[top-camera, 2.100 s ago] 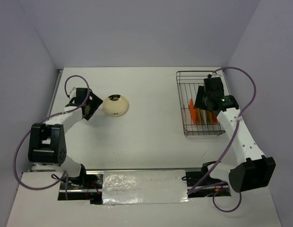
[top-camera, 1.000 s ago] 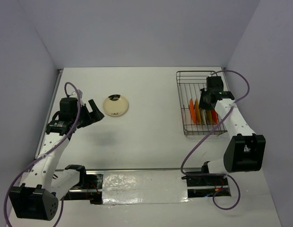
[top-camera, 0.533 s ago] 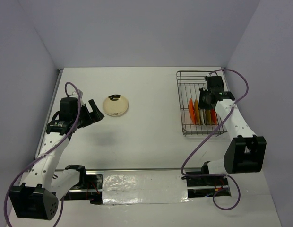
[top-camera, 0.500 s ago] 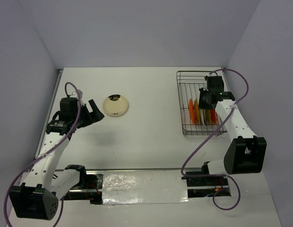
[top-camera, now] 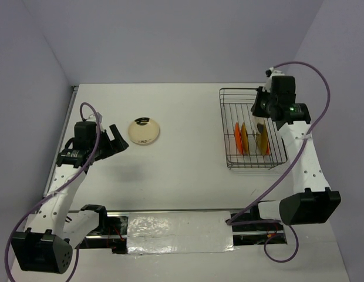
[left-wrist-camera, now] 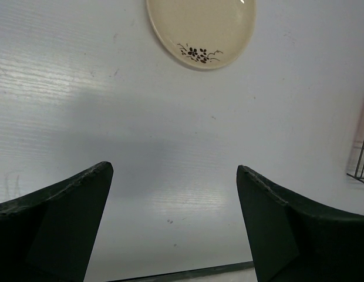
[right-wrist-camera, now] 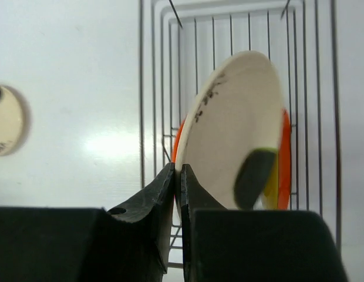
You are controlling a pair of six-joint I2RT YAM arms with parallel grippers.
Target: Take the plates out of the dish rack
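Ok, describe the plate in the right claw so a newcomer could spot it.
Start at the wire dish rack on the right side of the table. Over it, the right claw pinches the rim of one plate standing on edge. Its face is pale with dark markings near the rim; behind it stand orange-red plates.

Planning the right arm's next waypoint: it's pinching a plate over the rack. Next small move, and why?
Probably lift straight up first. The right gripper is shut on the rim of the held plate, whose far edge overlaps the orange plates standing in the dish rack; moving sideways now might catch them or the wires.
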